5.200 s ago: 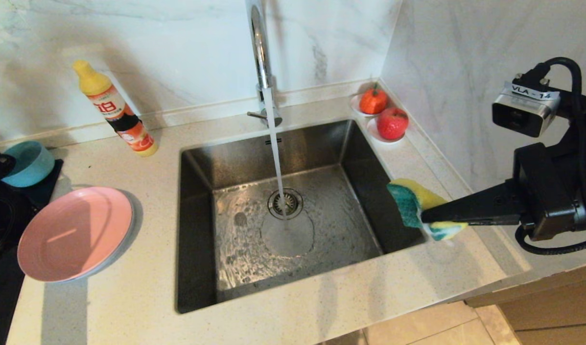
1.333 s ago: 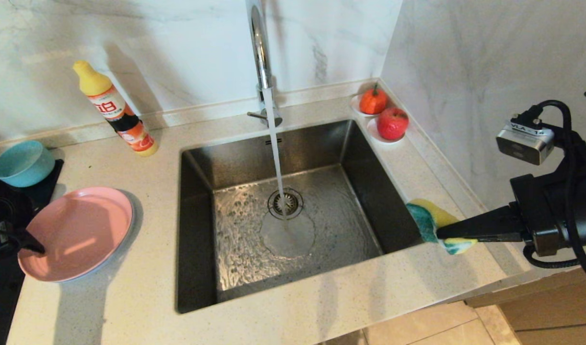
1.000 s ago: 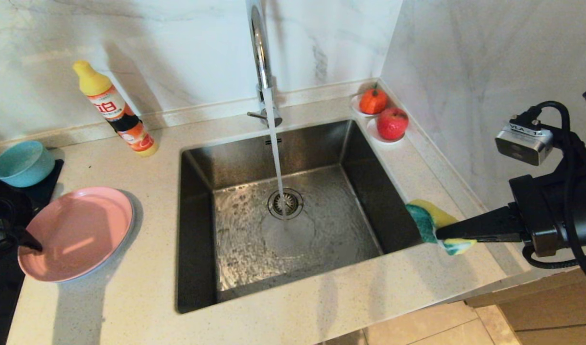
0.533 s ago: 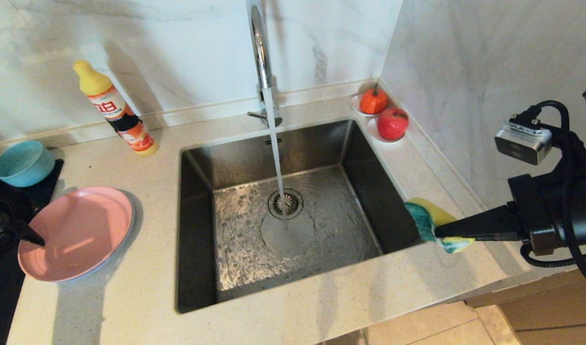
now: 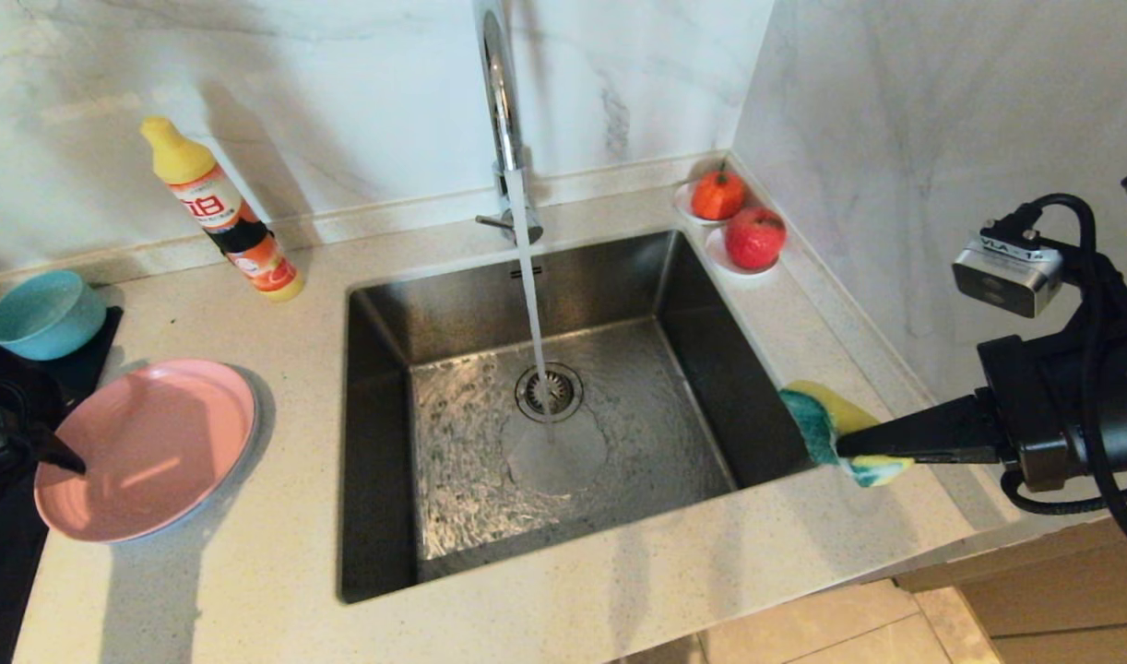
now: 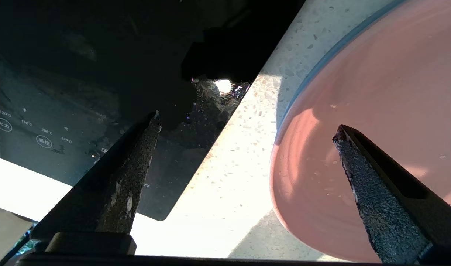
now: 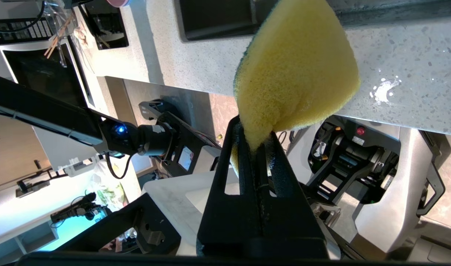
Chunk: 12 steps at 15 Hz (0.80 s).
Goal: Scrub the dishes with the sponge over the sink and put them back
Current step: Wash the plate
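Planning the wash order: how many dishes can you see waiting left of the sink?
3: teal bowl far left by the cooktop; pink plate on the counter nearer the sink; a pale plate under it, only its rim showing. Others might be hidden.

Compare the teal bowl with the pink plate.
The teal bowl is small and deep; the pink plate is wide and shallow. The bowl stands farther back, partly on the black cooktop; the plate lies nearer, stacked on a pale plate. Both are round and empty.
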Motion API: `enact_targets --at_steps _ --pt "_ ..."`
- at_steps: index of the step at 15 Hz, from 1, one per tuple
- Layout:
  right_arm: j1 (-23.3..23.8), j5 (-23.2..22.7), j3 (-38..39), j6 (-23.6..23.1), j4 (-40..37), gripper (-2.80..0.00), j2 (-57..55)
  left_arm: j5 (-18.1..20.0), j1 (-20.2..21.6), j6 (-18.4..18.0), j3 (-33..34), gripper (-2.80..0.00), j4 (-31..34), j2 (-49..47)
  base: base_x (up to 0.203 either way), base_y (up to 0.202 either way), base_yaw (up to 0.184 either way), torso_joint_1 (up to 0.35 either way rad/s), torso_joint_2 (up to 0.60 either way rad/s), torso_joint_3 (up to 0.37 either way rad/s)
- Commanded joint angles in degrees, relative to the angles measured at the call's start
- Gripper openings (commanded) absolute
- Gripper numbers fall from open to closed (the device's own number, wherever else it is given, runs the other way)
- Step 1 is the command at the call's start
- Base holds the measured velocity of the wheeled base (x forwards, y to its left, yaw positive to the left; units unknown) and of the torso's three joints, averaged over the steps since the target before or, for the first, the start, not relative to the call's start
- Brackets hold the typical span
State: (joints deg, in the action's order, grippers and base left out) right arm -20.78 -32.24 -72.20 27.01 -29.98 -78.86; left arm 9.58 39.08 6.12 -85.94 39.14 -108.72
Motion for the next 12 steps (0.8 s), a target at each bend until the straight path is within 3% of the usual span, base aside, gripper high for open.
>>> enact_targets --at_steps 1,8,9,12 --pt "0.04 -0.54 -0.66 0.14 -0.17 -2.80 -0.06 0.09 0.19 0.12 -0.27 0.00 0.06 -0.61 0.000 0.000 0.000 0.000 0.00 0.000" --pt "1.01 -1.74 -0.91 0.14 -0.17 -2.80 0.46 0.18 0.73 0.03 -0.69 0.00 0.15 -0.88 0.000 0.000 0.000 0.000 0.00 0.000" --pt "1.01 -1.77 -0.84 0.14 -0.17 -2.80 0.46 0.15 0.80 0.03 -0.78 -2.80 0.15 -0.88 0.000 0.000 0.000 0.000 0.00 0.000" --pt "1.01 -1.77 -0.75 0.14 -0.17 -2.80 0.37 0.18 0.74 0.03 -0.98 -2.80 0.24 -0.88 0.000 0.000 0.000 0.000 0.00 0.000"
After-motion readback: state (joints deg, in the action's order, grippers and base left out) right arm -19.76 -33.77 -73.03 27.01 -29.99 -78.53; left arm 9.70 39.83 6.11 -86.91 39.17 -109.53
